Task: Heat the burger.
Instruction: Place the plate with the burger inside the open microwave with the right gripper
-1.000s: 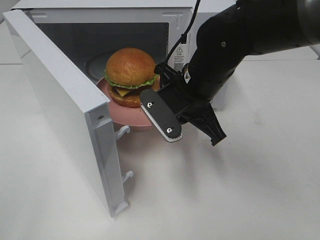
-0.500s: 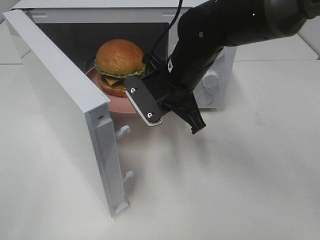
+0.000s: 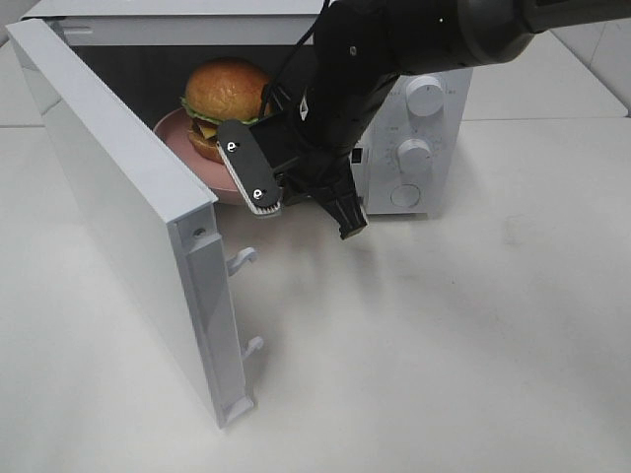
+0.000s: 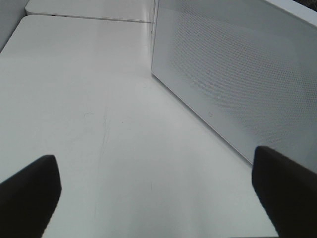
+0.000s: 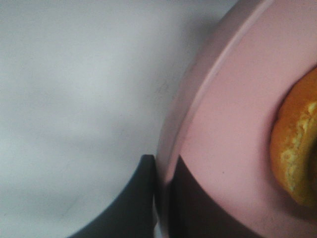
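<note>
**Counter** (image 3: 473, 345): one, white; everything listed stands on it.

**Microwave** (image 3: 449, 128): one, white, set at the far side. Its door (image 3: 108, 187) is swung fully open toward the near left. Two latch hooks (image 3: 240, 259) are seen on the door's edge.

**Right arm** (image 3: 394, 49): one, black, reached in from the far right and bent down across the front of the oven mouth, with its wrist angled toward the cavity.

**Plate** (image 3: 177, 138): one, pink and round, lying partly inside the open cavity. Whether it rests on the oven floor cannot be told.

**Burger** (image 3: 225, 84): one, seated on the plate at the mouth of the cavity, just left of the arm's wrist.

**Right pincer** (image 5: 162, 193): closed on the near-right rim of the plate, which is clamped between the two dark fingers.

**Left pincer** (image 4: 156, 198): spread wide with nothing between the fingers. It is held above bare counter, just beside the door's outer face.

**Panel controls**: two knobs (image 3: 425, 96) and one smaller round button (image 3: 404, 195), stacked at the right of the oven front. The print beside them is too small to be read.
</note>
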Robot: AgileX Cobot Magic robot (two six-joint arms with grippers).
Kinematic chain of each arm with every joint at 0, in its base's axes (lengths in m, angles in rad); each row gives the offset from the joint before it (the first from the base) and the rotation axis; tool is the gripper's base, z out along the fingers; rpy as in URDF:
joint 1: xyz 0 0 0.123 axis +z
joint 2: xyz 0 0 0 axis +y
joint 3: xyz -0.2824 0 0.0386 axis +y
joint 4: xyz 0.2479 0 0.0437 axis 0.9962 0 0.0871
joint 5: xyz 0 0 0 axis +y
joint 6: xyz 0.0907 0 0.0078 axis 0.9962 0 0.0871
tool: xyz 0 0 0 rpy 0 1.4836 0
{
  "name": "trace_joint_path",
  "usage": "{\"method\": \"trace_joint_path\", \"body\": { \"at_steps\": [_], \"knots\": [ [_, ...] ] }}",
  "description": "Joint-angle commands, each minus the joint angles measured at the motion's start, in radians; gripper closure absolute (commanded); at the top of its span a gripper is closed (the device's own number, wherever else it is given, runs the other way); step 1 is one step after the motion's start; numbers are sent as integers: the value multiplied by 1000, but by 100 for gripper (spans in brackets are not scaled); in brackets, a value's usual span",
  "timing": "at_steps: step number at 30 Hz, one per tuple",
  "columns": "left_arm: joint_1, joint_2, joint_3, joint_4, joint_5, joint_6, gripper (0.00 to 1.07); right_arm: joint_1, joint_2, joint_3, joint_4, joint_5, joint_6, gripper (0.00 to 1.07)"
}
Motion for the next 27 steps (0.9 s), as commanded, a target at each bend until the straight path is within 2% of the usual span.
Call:
{"method": "trace_joint_path", "body": {
  "at_steps": [1, 9, 17, 27],
  "knots": [
    [-2, -15, 1, -3, -1, -8, 8, -18, 13, -52, -41, 25, 45, 107],
    [-2, -15, 1, -3, -1, -8, 8, -18, 84, -167, -86, 67, 108, 107],
    [-2, -15, 1, -3, -1, -8, 8, -18, 120, -229, -89, 67, 113, 107],
    [-2, -15, 1, -3, -1, -8, 8, -18, 215, -384, -93, 91, 132, 107]
  ]
}}
